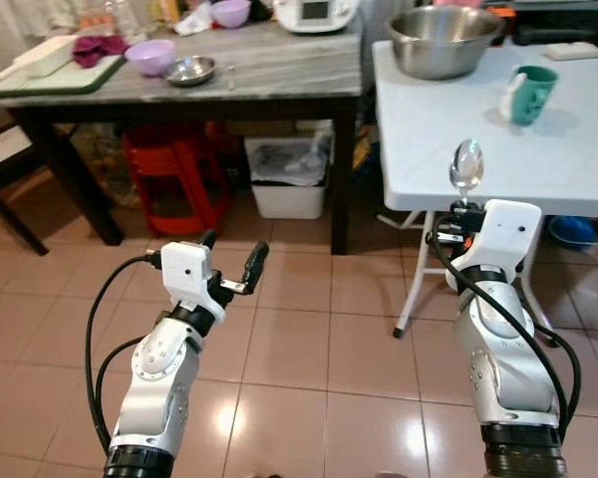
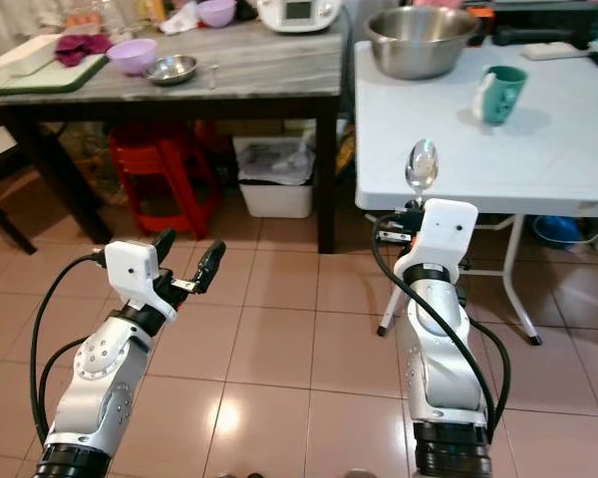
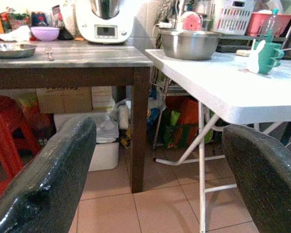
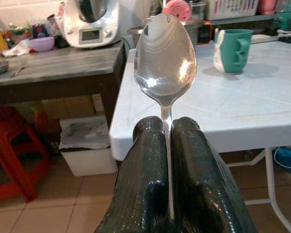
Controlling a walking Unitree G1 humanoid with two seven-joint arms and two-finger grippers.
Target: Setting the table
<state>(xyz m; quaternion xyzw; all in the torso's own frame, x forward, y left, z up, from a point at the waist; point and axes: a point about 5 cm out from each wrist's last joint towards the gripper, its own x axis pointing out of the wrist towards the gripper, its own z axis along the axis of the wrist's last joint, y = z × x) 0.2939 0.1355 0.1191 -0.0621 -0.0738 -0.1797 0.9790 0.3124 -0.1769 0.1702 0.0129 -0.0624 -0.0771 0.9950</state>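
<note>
Upright, the spoon [image 4: 165,63] sits clamped in the right gripper's [image 4: 168,133] jaws; left gripper's [image 1: 231,261] gape wide.

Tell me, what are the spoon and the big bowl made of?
The spoon, pinched in the right gripper, looks like polished metal, probably steel: its bowl mirrors the room. The big bowl on the white table looks like duller, brushed metal, grey with soft reflections.

R hand [image 2: 416,211] clamps spoon [image 2: 422,165], bowl up, at white tabletop [image 2: 538,149] front-left edge. Teal mug [image 2: 500,94] mid-tabletop, steel bowl [image 2: 422,42] back-left corner. L hand [image 2: 187,263] fingers apart over floor.
</note>
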